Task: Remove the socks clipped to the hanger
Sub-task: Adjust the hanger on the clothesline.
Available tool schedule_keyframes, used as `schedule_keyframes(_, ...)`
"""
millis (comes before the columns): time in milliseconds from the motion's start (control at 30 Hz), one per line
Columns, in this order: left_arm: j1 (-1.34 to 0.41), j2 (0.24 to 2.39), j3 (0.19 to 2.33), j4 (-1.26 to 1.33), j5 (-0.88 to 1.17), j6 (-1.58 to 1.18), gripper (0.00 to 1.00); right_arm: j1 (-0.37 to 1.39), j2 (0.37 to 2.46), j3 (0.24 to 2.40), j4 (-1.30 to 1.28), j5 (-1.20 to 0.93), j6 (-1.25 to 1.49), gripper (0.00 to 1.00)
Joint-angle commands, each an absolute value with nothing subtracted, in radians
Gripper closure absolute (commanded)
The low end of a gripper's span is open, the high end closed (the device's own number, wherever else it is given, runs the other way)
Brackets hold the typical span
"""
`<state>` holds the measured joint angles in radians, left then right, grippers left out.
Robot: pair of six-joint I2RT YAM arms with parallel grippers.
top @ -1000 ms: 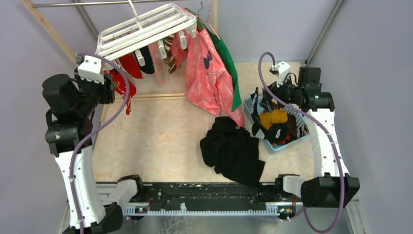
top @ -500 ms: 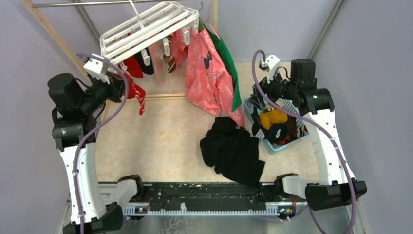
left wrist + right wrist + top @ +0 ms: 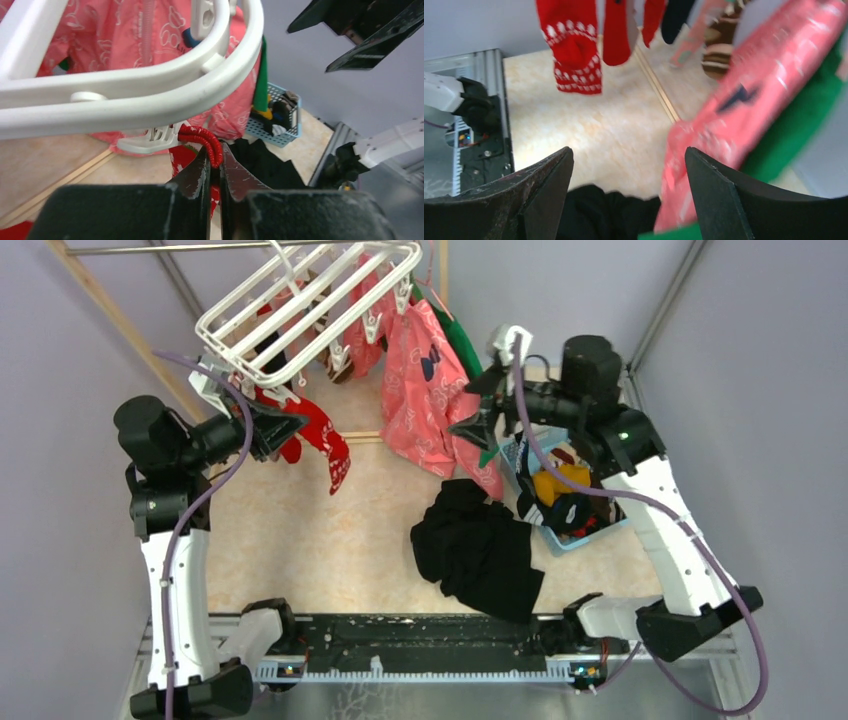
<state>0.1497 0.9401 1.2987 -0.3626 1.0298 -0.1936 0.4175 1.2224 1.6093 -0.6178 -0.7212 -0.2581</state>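
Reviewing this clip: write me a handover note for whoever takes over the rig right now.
Left gripper: shut on the cuff of a red sock that is still in its clip on the hanger.
Right gripper: open, holding nothing, raised beside the pink shirt.
Done: yellow and dark pieces lie in the blue basket, probably socks.
Left: pull this sock free, then take the other socks hanging from the hanger.

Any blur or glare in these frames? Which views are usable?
Right wrist: pink shirt and green garment motion-smeared, patterned red sock sharper. Left wrist: hanger and pinched red cuff crisp. Top external: sharp, evenly lit, no glare.
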Motion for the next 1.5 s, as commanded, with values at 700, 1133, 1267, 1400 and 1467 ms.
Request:
schedule_keyframes(700,0.111,0.919,1.169,0.025,1.082,-0.645,0.81,0.997,1.777,2.029,-0.444,-0.302,-0.236,0.21)
schedule_keyframes(1133,0.141,0.862,1.220,-0.160,0.991,-0.459,0.40,0.998,1.807,2.021,-0.450,-0.365,-0.224,0.91)
schedule_keyframes(1267,0.160,0.851,1.325,-0.351,0.902,-0.303,0.27,0.997,1.821,2.035,-0.452,-0.402,-0.200,0.94)
schedule_keyframes(1400,0.164,0.854,1.415,-0.472,0.814,-0.191,0.16,0.997,1.836,2.056,-0.460,-0.433,-0.185,0.95)
schedule_keyframes(1467,0.166,0.861,1.452,-0.509,0.778,-0.150,0.14,0.997,1.841,2.060,-0.462,-0.454,-0.180,0.96)
